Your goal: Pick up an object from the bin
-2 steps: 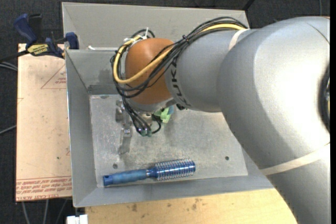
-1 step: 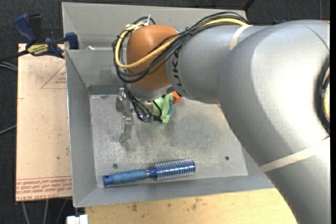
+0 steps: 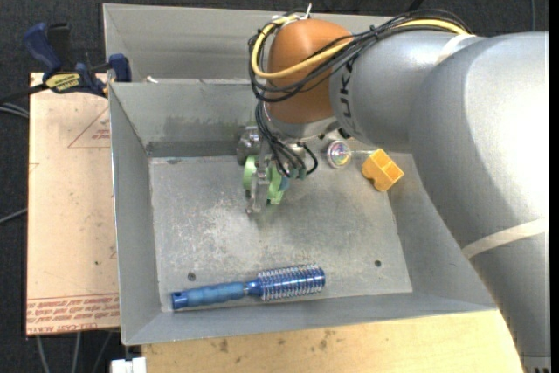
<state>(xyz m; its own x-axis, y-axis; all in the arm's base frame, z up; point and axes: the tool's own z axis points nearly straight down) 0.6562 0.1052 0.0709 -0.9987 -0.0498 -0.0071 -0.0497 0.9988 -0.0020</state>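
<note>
My gripper (image 3: 256,198) hangs under the orange wrist cover in the middle of the bin, towards the back, with its fingertips close to the floor. A small light-green plastic thing (image 3: 277,185) sits between the fingers, and green shows on both sides of the near finger. The fingers are shut on it. To the right, near the bin's right wall, lie a yellow block (image 3: 383,169) and a small shiny round thing (image 3: 339,155), both apart from the gripper.
A blue hairbrush (image 3: 249,286) with a bristled head lies along the front edge of the bin floor. The arm reaches in from the right and covers the bin's right side. The left half of the floor is bare metal.
</note>
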